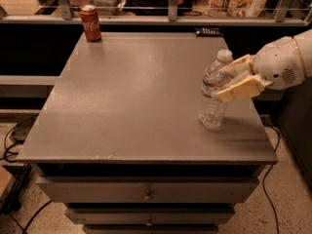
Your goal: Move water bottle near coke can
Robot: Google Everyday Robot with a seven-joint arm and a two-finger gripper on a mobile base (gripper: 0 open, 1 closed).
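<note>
Water bottle (213,94): here it is at about 4 o'clock on the table top, close to the right edge. It leans, white cap tipped toward 1 o'clock. Whether its base touches the surface, I cannot tell.
Gripper (219,84): in from 3 o'clock and clamped on the water bottle at the label band.
Fingers (241,87): cream-coloured, one across the front of the bottle, the other behind it just below the cap.
Arm (282,62): white and rounded, reaching in from the right edge of the view.
Coke can (90,23): upright at 11 o'clock, on the far left corner of the table, well apart from the bottle.
Table (131,91): grey top with three drawers (146,189) stacked under the front edge, the upper two each with a small knob.
Dark object (208,31): small and flat at 1 o'clock on the far edge, too dim to identify.
Cables (12,140): on the floor at 8 o'clock, beside the table.
</note>
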